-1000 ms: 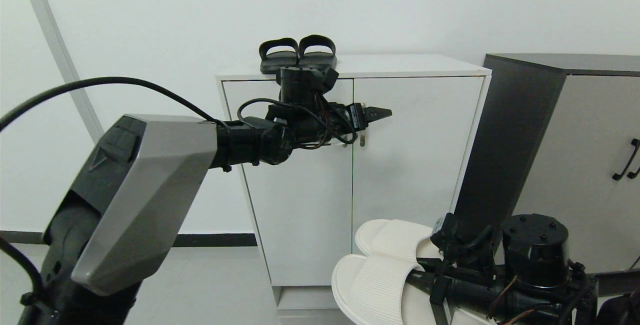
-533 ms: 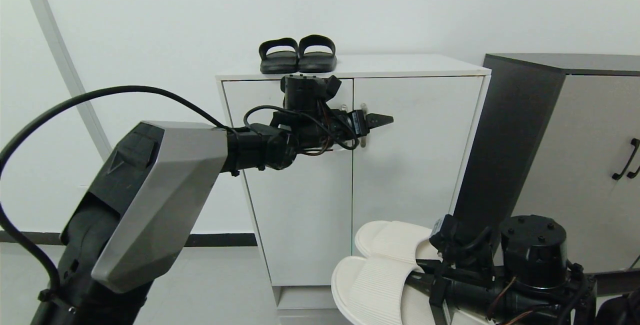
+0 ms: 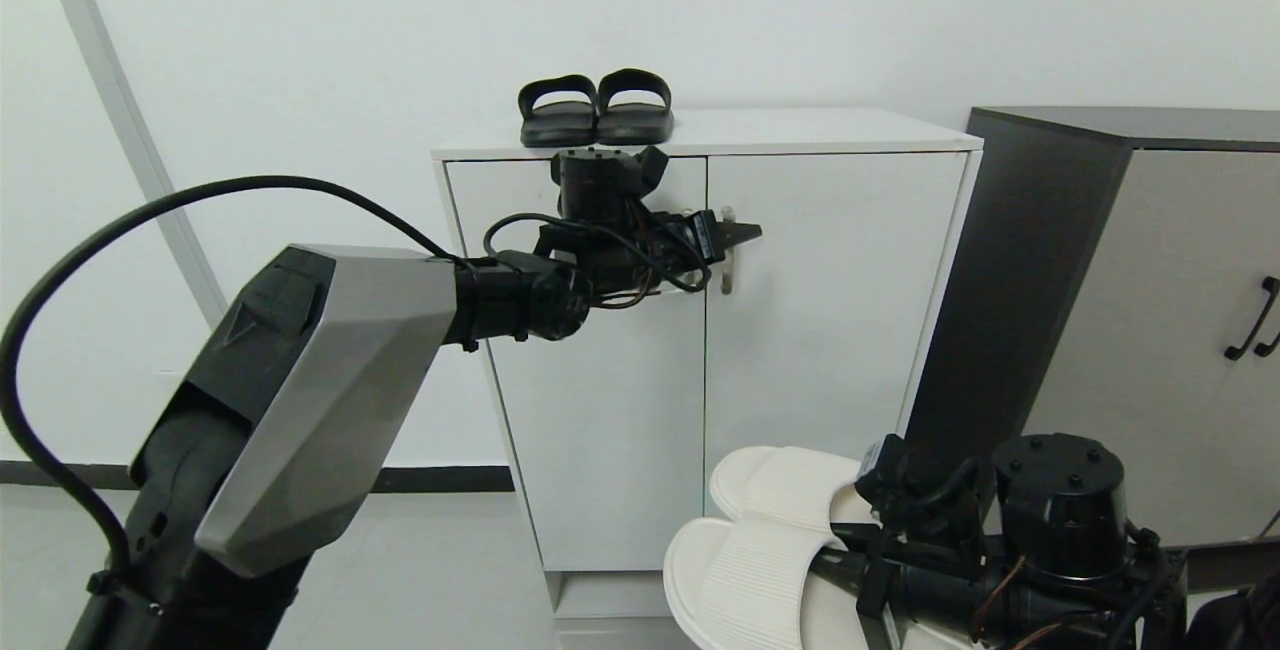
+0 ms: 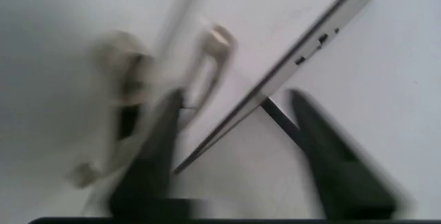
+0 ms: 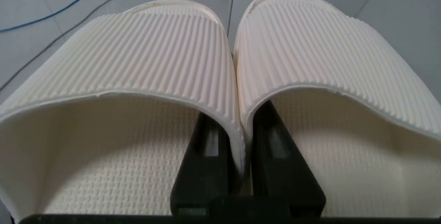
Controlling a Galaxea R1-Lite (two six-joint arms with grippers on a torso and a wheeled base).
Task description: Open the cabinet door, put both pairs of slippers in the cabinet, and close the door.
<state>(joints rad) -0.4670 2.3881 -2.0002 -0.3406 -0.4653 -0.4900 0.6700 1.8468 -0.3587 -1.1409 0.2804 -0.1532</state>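
The white cabinet (image 3: 830, 330) stands with both doors shut in the head view. A pair of black slippers (image 3: 597, 110) rests on its top, near the left end. My left gripper (image 3: 745, 230) is at the right door's handle (image 3: 727, 265), by the seam between the doors. In the left wrist view this gripper (image 4: 234, 100) is open, with the pale handle (image 4: 215, 45) close to one finger. Low at the right, my right gripper (image 5: 238, 148) is shut on the pinched inner sides of the white slippers (image 5: 227, 65), which point toward the cabinet (image 3: 760, 540).
A dark grey cabinet (image 3: 1130, 310) with black handles stands right of the white one, its side close to my right arm. A white wall lies behind. Grey floor (image 3: 420, 570) stretches left of the white cabinet.
My left gripper dipped slightly, then rose and drew back leftward, closer to the right door's handle. The right arm with the white slippers sank a little.
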